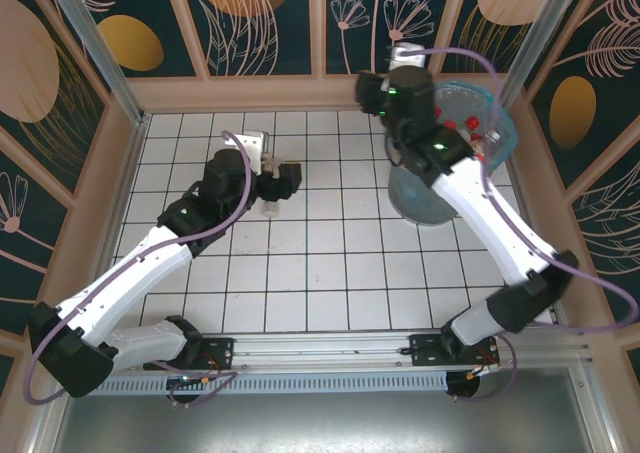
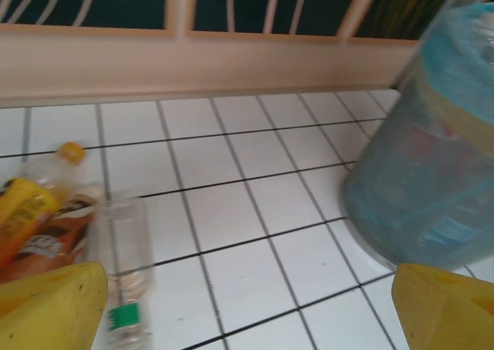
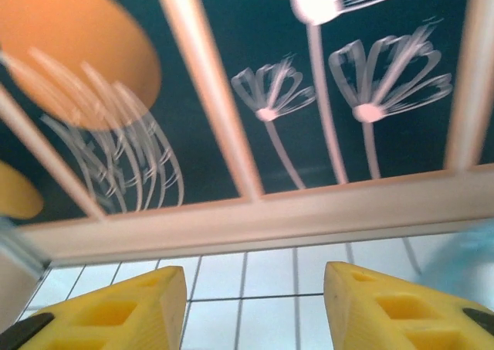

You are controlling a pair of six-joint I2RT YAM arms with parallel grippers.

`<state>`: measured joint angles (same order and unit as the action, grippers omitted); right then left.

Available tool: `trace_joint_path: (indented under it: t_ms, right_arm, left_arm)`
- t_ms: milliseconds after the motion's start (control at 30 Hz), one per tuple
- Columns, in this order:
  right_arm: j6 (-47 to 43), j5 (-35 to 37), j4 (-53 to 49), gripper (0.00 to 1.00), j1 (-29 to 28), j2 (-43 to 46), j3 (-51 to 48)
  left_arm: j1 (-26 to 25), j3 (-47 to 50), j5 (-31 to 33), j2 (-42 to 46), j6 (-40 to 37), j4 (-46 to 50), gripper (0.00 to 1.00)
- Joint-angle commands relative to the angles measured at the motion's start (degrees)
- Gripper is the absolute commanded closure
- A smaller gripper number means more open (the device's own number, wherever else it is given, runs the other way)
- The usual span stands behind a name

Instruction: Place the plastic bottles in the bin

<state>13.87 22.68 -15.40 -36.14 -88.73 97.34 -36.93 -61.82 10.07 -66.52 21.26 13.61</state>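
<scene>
Surface: white tiled table (image 1: 330, 263).
L end effector (image 2: 247, 288): fingers apart, empty.
Bottle: clear green-label plastic bottle (image 2: 127, 242), beneath it.
Bin: round grey-blue bin (image 2: 432, 157), to its right.
R end effector (image 3: 255, 276): fingers apart, empty.

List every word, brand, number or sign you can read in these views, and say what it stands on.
None is legible.
Yellow label, orange plastic bottle: blurred.
Brown-and-white label, neighbouring plastic bottle: blurred.
Green label, clear plastic bottle: too small.
Pale marks, round blue-bagged bin: blurred.
</scene>
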Motion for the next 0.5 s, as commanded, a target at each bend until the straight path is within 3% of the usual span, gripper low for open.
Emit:
trace_joint_path:
  t_ms: [0, 267, 367, 467]
  right_arm:
    - [1.3, -2.0, 2.6, 0.46, -3.3, -9.2, 2.2]
    - [7.7, -8.7, 7.9, 0.36, -7.1, -29.2, 7.4]
    - [10.0, -9.6, 4.9, 0.25, -7.8, -37.1, 12.4]
    - [10.5, -8.4, 6.7, 0.21, -9.1, -41.3, 12.4]
  left_arm:
    - [2.9, 1.7, 1.0, 1.0, 0.8, 2.9, 0.05]
    - [18.0, 9.7, -8.0, 1.4, 2.3, -1.2, 0.06]
    - [21.0, 12.1, -11.0, 0.6, 3.5, -3.5, 0.05]
    - [21.9, 13.8, -11.9, 0.2, 4.0, -5.1, 0.04]
